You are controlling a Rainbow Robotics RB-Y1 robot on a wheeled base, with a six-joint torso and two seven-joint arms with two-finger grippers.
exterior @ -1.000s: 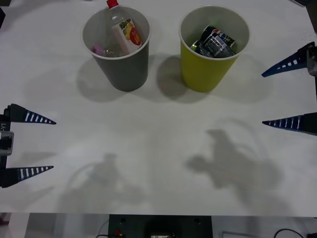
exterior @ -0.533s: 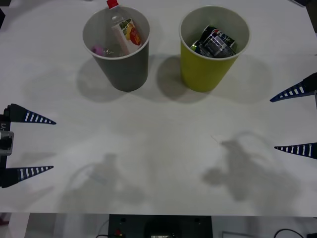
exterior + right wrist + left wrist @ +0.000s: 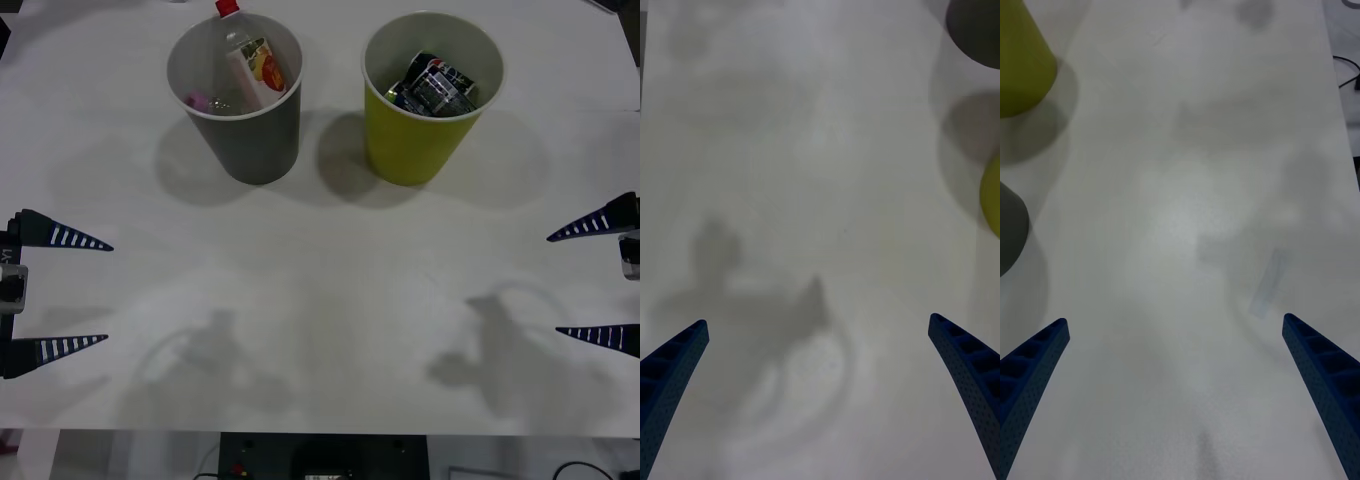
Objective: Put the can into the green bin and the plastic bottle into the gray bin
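A plain white matte table (image 3: pixel 320 300) carries 2 tapered cup-shaped bins, both upright near its far edge. The dark gray bin (image 3: pixel 252 130) with the paler inside stands to the left, and the yellow-green bin (image 3: pixel 410 140) of the same size stands just beside it on the right, a narrow gap between them. Soft shadows fall across the bare white surface nearer the front.

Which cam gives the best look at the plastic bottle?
Front view. The plastic bottle stands tilted inside the gray bin, red cap poking above the rim, yellow-orange label readable. The left wrist view catches just an edge of the gray bin's outer wall, and the right wrist view a dark sliver of it, no bottle.
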